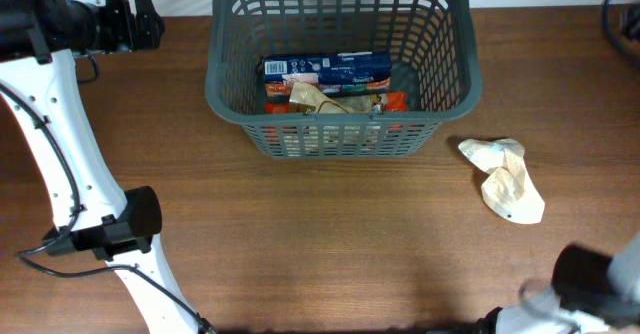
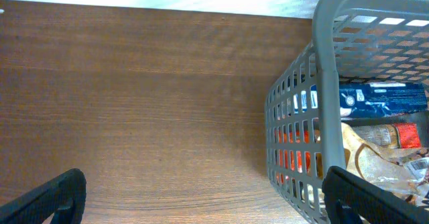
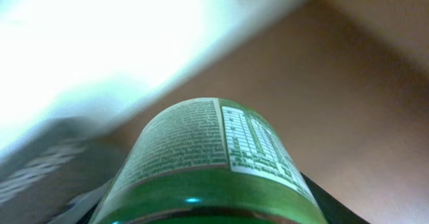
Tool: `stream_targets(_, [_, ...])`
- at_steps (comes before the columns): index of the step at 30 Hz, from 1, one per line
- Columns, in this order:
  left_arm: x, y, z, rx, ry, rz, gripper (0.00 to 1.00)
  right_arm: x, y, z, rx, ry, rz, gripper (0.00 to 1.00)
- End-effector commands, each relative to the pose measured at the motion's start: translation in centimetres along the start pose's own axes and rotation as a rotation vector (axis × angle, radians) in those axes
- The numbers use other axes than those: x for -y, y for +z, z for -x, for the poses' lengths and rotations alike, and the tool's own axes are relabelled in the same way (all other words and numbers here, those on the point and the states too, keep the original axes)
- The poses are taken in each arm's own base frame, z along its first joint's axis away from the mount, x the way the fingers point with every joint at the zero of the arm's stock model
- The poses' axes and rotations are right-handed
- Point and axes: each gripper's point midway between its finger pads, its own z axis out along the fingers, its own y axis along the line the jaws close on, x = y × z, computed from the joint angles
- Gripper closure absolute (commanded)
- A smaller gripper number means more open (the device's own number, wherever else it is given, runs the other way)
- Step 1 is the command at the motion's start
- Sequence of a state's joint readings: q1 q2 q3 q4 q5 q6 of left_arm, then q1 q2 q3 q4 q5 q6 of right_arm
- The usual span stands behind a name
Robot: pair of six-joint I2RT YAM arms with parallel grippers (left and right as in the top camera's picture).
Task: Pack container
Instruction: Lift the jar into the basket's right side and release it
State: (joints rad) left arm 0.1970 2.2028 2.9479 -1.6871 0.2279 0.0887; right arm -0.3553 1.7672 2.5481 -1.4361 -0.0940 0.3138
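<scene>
1. Closest to the lens in the right wrist view, a green bottle with a white printed label fills the lower frame. The right claw is clenched on it, and a dark finger shows at its right edge.
2. Overhead tells none of this. It shows only part of the right arm at the bottom right corner, with bottle and claw out of sight.
3. Released and grasping nothing, the left claw has its two dark fingers wide apart at the bottom corners of the left wrist view. Below it is the brown wooden surface, beside the left end of the container.
4. Seen from overhead, the container stands upright at the far middle of the surface.
5. Inside it a blue box lies crosswise, with orange packets and a tan crumpled wrapper in front. The left wrist view shows these partly through the lattice wall.
6. Only the overhead view shows a crumpled white bag, lying on the surface to the container's right, apart from it.
</scene>
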Motion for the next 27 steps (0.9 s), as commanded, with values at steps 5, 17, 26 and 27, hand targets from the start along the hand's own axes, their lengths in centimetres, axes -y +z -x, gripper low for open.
stream_targets(5, [-0.1, 0.4, -0.1, -0.010, -0.012, -0.007, 0.01, -14.7, -8.4, -5.1, 0.020, -0.282, 0.399, 0.79])
stream_targets(17, [-0.1, 0.4, -0.1, -0.010, -0.012, -0.007, 0.01, -21.2, 9.4, -19.0, -0.466, -0.484, 0.302, 0.80])
stream_targets(26, [-0.1, 0.4, -0.1, -0.010, -0.012, -0.007, 0.01, -19.4, 17.0, -25.8, -0.684, -0.512, 0.179, 0.73])
stream_targets(27, [-0.1, 0.4, -0.1, -0.010, -0.012, -0.007, 0.01, -19.2, 17.5, -26.2, -0.694, -0.515, 0.168, 0.67])
